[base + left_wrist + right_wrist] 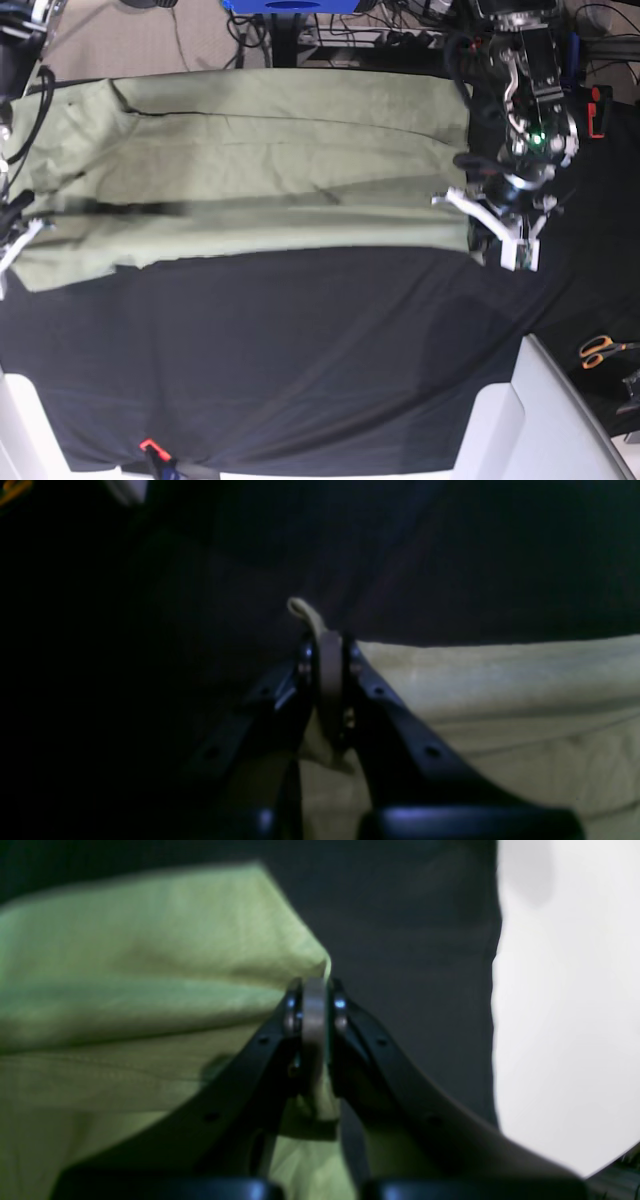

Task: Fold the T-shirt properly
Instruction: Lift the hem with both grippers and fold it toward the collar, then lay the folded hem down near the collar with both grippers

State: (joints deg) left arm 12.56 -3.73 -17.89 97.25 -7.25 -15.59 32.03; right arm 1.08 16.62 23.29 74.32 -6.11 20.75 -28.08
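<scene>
The pale sage-green T-shirt point(260, 180) lies stretched in a long band across the far half of the black table cloth point(300, 350). At the band's right end in the base view, my left gripper point(476, 234) is shut on its edge. The left wrist view shows the left gripper point(328, 647) pinching a small fold of the T-shirt point(500, 695), with a loop of cloth poking out above the tips. My right gripper point(314, 992) is shut on a corner of the T-shirt point(150, 965). In the base view the right gripper point(12, 245) is cut off by the left border.
Orange-handled scissors point(603, 350) lie at the right rim. White panels point(540, 420) stand at the near right corner, and a white surface point(565, 1015) borders the cloth beside the right gripper. A red clamp point(150, 447) grips the cloth's near edge. Cables crowd the back.
</scene>
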